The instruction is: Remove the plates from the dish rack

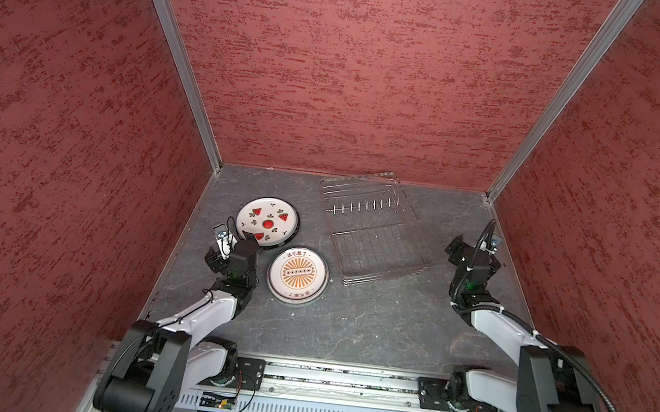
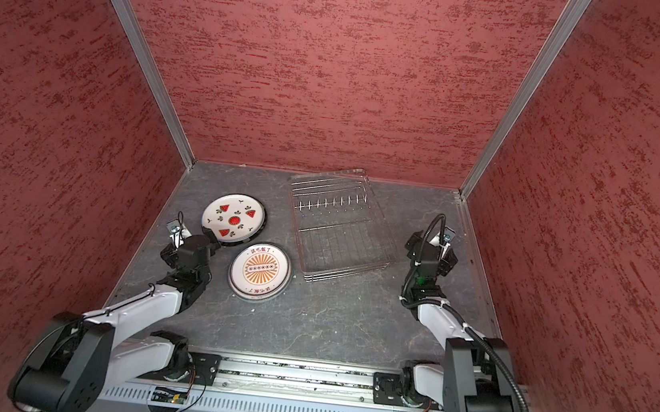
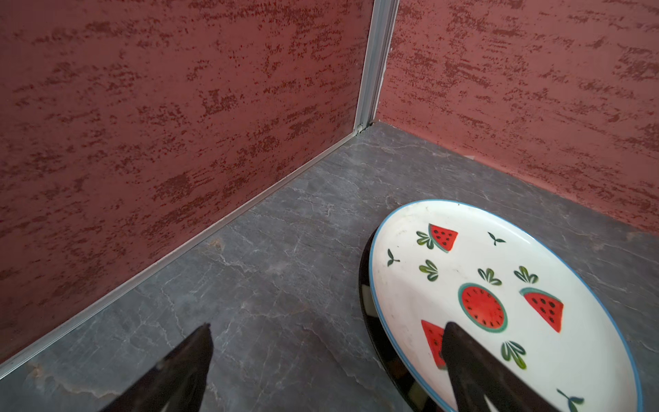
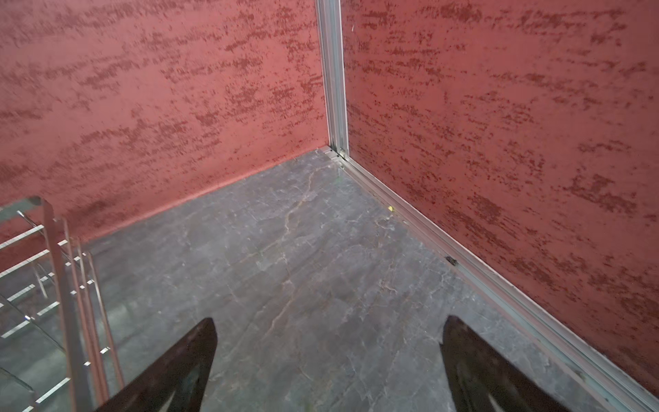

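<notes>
Dark grey marbled tabletop (image 1: 348,330) is closed in by red textured walls (image 1: 334,69) on three sides. Toward the back wall the dish rack (image 1: 375,237) is seen lying at a slant, with its row of short prongs (image 1: 366,206) across the far half. Two plates are found flat on the tabletop, outside the rack and to its left. The watermelon plate (image 1: 267,221) is level with the rack's middle, and a dark rim (image 3: 365,303) of something beneath it is shown in the left wrist view. The sunburst plate (image 1: 298,272) is placed just beside the rack's near left corner, apart from it.

Farther left of the rack, the left gripper (image 3: 327,325) is held with its jaws spread wide and nothing grasped. One of its fingers (image 3: 474,367) is seen over the watermelon plate's near edge; no contact is made. On the rack's right, the right gripper (image 4: 330,321) is held above bare tabletop, likewise spread wide and gripping nothing.
</notes>
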`<action>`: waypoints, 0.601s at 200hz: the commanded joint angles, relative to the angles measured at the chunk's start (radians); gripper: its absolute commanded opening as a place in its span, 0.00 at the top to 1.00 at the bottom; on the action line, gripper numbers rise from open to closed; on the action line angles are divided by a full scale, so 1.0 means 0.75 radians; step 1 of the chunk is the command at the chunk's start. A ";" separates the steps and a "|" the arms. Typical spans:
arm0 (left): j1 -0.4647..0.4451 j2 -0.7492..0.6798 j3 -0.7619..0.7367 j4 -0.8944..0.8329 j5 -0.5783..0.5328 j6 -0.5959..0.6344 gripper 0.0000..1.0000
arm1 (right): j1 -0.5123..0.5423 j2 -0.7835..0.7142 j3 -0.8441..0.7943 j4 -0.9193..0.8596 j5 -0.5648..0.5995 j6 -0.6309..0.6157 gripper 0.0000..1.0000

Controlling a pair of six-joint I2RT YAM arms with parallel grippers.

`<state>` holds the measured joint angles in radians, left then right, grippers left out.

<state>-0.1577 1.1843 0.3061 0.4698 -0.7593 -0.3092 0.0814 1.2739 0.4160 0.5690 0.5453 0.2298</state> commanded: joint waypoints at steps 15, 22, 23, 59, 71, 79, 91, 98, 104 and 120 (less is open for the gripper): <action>0.064 0.084 0.007 0.234 0.124 0.072 0.01 | -0.002 0.092 -0.078 0.329 -0.039 -0.143 0.02; 0.069 0.105 0.030 0.220 0.144 0.091 0.01 | -0.003 0.139 -0.077 0.370 -0.048 -0.159 0.01; 0.068 0.107 0.034 0.214 0.146 0.093 0.01 | -0.003 0.146 -0.076 0.375 -0.045 -0.163 0.02; 0.110 0.246 0.113 0.310 0.270 0.265 0.01 | 0.008 0.190 -0.074 0.460 -0.099 -0.274 0.02; 0.137 0.310 0.059 0.491 0.353 0.284 0.01 | 0.002 0.215 -0.181 0.721 -0.133 -0.315 0.02; 0.134 0.346 0.044 0.607 0.349 0.328 0.01 | -0.002 0.277 -0.204 0.803 -0.136 -0.313 0.02; 0.128 0.334 0.052 0.537 0.414 0.327 0.01 | -0.007 0.283 -0.193 0.767 -0.144 -0.302 0.02; 0.128 0.352 0.046 0.603 0.420 0.354 0.01 | -0.027 0.272 -0.188 0.737 -0.192 -0.288 0.02; 0.128 0.332 0.057 0.535 0.472 0.348 0.01 | -0.038 0.282 -0.192 0.765 -0.236 -0.293 0.02; 0.178 0.381 0.027 0.638 0.758 0.402 0.01 | -0.113 0.304 -0.202 0.761 -0.442 -0.257 0.02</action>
<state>-0.0616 1.4433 0.3485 0.8165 -0.4507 -0.0868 0.0555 1.4899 0.2687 1.0241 0.4122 0.0422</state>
